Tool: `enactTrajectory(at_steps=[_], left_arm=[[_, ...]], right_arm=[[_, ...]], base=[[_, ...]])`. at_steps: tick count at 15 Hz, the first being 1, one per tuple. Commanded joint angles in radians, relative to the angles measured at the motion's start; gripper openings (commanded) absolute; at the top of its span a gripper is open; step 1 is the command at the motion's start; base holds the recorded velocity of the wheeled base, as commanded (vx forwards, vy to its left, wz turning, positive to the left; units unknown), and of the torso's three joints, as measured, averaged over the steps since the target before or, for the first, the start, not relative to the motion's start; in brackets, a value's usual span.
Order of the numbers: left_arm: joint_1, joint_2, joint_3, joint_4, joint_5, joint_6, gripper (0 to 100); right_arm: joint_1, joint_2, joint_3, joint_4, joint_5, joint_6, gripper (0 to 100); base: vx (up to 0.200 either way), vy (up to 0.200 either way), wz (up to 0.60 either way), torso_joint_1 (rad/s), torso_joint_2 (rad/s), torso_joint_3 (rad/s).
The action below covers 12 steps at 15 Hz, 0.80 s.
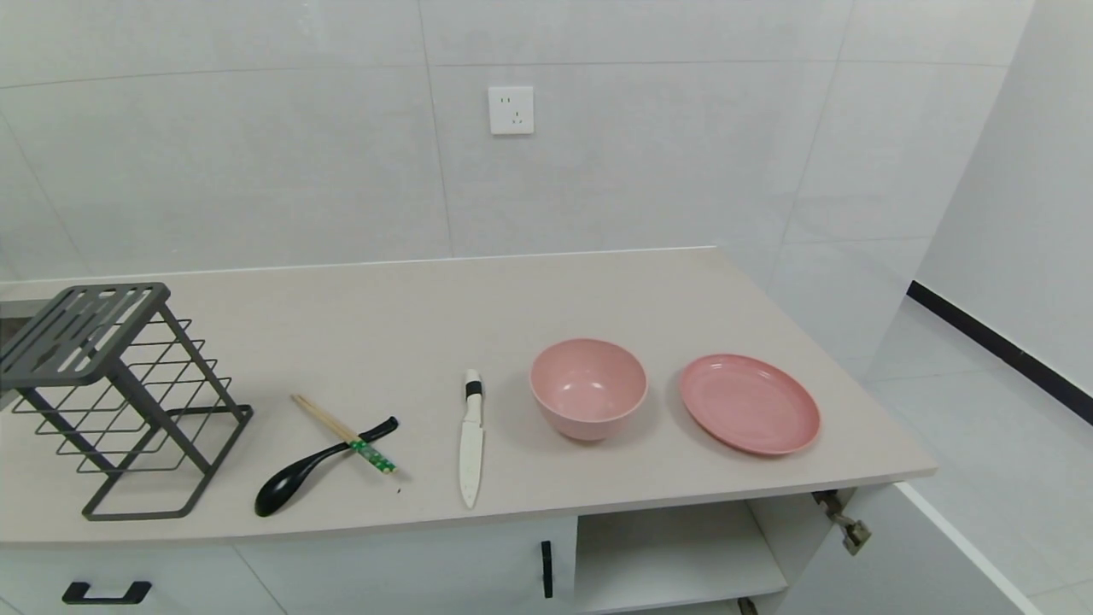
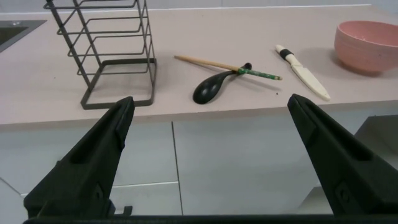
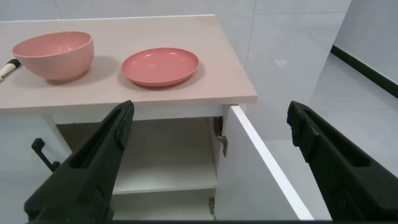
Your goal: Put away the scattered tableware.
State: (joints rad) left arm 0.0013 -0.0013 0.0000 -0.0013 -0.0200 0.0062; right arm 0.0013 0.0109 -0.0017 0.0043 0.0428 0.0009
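On the beige counter [image 1: 410, 316] stand a pink bowl [image 1: 587, 389] and, to its right, a pink plate [image 1: 750, 403]. A white knife [image 1: 470, 440] lies left of the bowl. Further left, a black spoon [image 1: 316, 465] lies crossed by wooden chopsticks [image 1: 341, 431]. My left gripper [image 2: 211, 102] is open and empty, in front of the counter edge, facing the spoon [image 2: 214, 86], chopsticks [image 2: 211, 63] and knife [image 2: 303, 71]. My right gripper [image 3: 210, 109] is open and empty too, in front of the counter, facing the bowl [image 3: 55, 55] and plate [image 3: 160, 66].
A dark wire dish rack [image 1: 111, 393] stands at the counter's left end. Below the plate a cabinet door [image 1: 922, 547] hangs open to the right, baring a white shelf [image 1: 675, 547]. The counter ends just right of the plate. A tiled wall rises behind.
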Motion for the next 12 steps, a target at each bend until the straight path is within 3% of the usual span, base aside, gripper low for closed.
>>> enactTrajectory(at_steps=[1,2,5,10,12], left_arm=[[0.000,0.001,0.000,0.000,-0.001,0.000,100],[0.000,0.001,0.000,0.000,-0.001,0.001,100],[0.000,0.001,0.000,0.000,0.000,0.000,100],[0.000,0.001,0.000,0.000,-0.001,0.000,100],[0.000,0.001,0.000,0.001,-0.001,0.005,100]], right_arm=[[0.000,0.001,0.000,0.000,0.000,0.001,100],[0.000,0.001,0.000,0.000,0.000,0.001,100],[0.000,0.001,0.000,0.000,0.000,0.001,100],[0.000,0.001,0.000,0.000,0.000,-0.001,100],[0.000,0.001,0.000,0.000,0.000,0.001,100]], base=[[0.000,0.000,0.00,0.000,0.00,0.000],[0.000,0.000,0.00,0.000,0.00,0.000],[-0.200,-0.200,0.00,0.007,0.01,0.004],[0.000,0.000,0.00,0.000,0.00,0.000],[0.200,0.000,0.00,0.000,0.00,0.002]])
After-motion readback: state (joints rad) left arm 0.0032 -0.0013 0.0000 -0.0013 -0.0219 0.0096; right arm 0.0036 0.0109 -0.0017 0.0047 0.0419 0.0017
